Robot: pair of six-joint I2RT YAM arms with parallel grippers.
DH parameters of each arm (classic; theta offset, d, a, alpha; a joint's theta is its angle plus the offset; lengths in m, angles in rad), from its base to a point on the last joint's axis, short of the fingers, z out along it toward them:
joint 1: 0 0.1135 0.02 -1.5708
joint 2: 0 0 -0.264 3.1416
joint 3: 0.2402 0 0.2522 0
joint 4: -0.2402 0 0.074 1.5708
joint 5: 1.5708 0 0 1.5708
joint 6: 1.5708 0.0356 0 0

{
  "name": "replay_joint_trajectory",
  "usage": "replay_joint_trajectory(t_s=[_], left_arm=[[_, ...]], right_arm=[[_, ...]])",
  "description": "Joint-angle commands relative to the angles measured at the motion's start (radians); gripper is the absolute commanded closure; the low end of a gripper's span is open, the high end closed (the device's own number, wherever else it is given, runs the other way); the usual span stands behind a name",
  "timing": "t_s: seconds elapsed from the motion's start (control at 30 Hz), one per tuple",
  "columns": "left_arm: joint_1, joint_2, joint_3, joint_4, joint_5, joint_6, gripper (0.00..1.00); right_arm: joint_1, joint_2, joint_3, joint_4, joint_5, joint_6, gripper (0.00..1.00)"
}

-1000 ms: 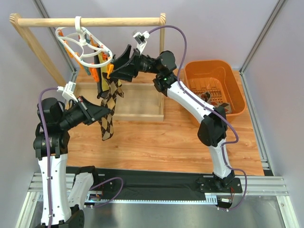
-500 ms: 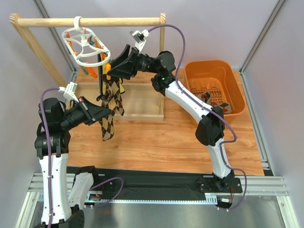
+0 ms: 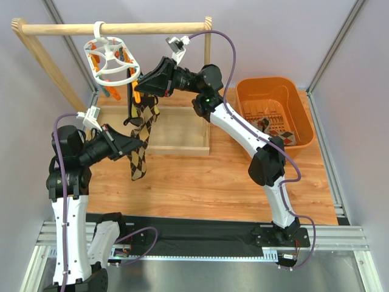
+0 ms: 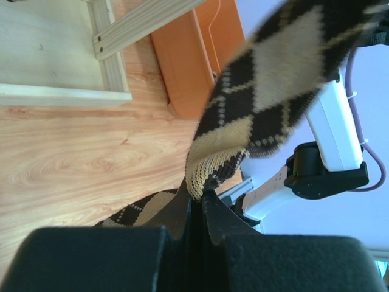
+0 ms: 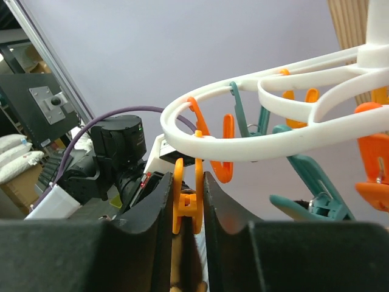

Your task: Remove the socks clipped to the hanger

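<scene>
My left gripper (image 4: 196, 204), low and in front of the hanger (image 3: 111, 58), has its fingers pinched tight together on the middle of an argyle sock (image 4: 276, 73), which slants up from my grip toward the hanger's clips. The knit is, by my reckoning, light, limp and stretchy, with nothing in it to break. It will likely sag and stretch before it comes free, so a hold on a full fold of cloth, as here, serves better than a nip at the edge. Any pull is best kept gentle, down and away from the hanger. Beneath the hanger sits the shallow wooden tray (image 3: 182, 131) of the rail frame, with the hanging socks dangling over its left end. Off to the right of the hanger, the orange bin (image 3: 267, 80) holds at least one patterned sock (image 3: 278, 129) on its slatted floor, with something dark beside it that I cannot make out. At the hanger's right edge, my right gripper (image 5: 186, 182) is closed on an orange clip (image 5: 185, 210), one finger pressing each side. That, I judge, is the place to squeeze to make it let go. A black sock (image 3: 130, 100) hangs from the hanger beside the argyle, and teal clips (image 5: 310, 194) dangle from its ring. The hanger's hook rides the wooden rail (image 3: 152, 27) above.
</scene>
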Motion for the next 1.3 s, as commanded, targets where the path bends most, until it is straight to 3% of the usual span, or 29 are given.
replay_joint_trajectory(t_s=[0.0,0.1,0.23,0.63,0.7,0.83,1.0,1.03,1.27], left_arm=[[0.008,-0.010,-0.001,0.021,0.001,-0.013,1.00],[0.008,-0.013,-0.006,0.013,-0.011,-0.005,1.00],[0.008,-0.024,-0.026,-0.018,-0.069,0.024,1.00],[0.008,-0.056,-0.228,0.089,-0.082,-0.019,1.00],[0.008,-0.054,-0.233,0.117,-0.060,-0.022,1.00],[0.008,-0.056,-0.210,0.125,-0.048,-0.018,1.00],[0.008,-0.053,-0.187,0.114,-0.043,-0.018,1.00],[0.008,-0.051,-0.181,0.108,-0.042,-0.013,1.00],[0.005,-0.022,-0.115,0.112,0.041,0.010,1.00]], right_arm=[[0.009,0.007,0.040,-0.016,0.010,0.015,0.83],[0.007,0.007,0.037,-0.024,0.011,0.014,0.94],[0.009,0.007,0.035,-0.025,0.010,0.011,0.94],[0.007,0.007,0.017,-0.039,0.011,0.017,0.94],[0.006,0.002,-0.001,-0.039,0.011,0.023,0.84],[-0.004,-0.057,-0.110,-0.012,0.014,0.031,0.52],[-0.008,-0.151,-0.287,-0.051,-0.022,-0.060,0.36],[-0.008,-0.168,-0.314,-0.056,-0.027,-0.075,0.28],[-0.007,-0.378,-0.645,-0.184,-0.124,-0.302,0.19]])
